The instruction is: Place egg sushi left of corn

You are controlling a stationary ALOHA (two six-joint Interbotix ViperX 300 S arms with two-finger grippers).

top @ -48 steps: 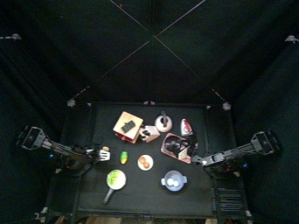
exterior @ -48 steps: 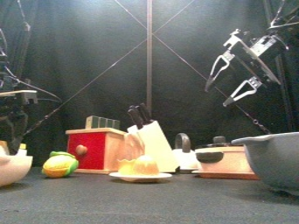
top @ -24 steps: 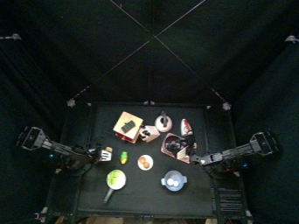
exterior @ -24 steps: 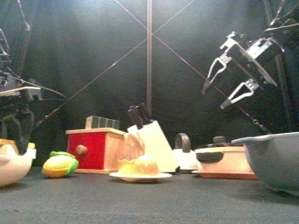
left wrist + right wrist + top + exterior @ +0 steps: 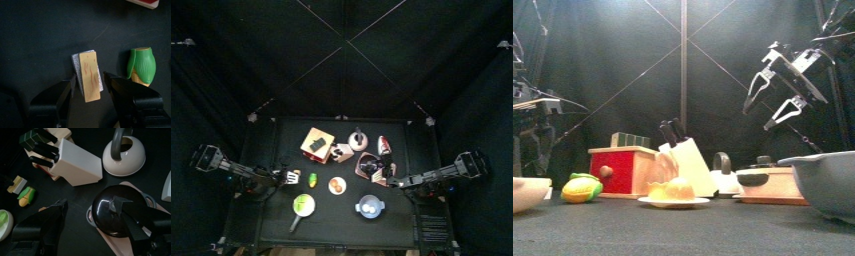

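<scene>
Two arms here, but only the left one matters for us right now. Biggest stuff first: the table [image 5: 267, 225] is crowded with a knife block [image 5: 75, 159], a kettle [image 5: 124, 154] and a pot with a dark lid [image 5: 119, 210], and the right gripper [image 5: 92, 208] hangs spread wide over that pot, holding nothing, well away from the job.

The left gripper [image 5: 89, 82] is down low at the table's left side, and its wrist camera shows the egg sushi [image 5: 89, 75] sitting right below the open jaws, which are clear of its sides. We'd call that already let go and resting on the table. The corn [image 5: 141, 65] lies just beside it, apart, and both long axes run parallel.

From the top camera the corn [image 5: 309, 179] is a tiny speck with the gripper on its left, so the spot looks right to us. The front camera shows the corn [image 5: 581, 187] and just a pale end of the sushi behind the bowl's rim, but the top and both wrist pictures give us that gap.
</scene>
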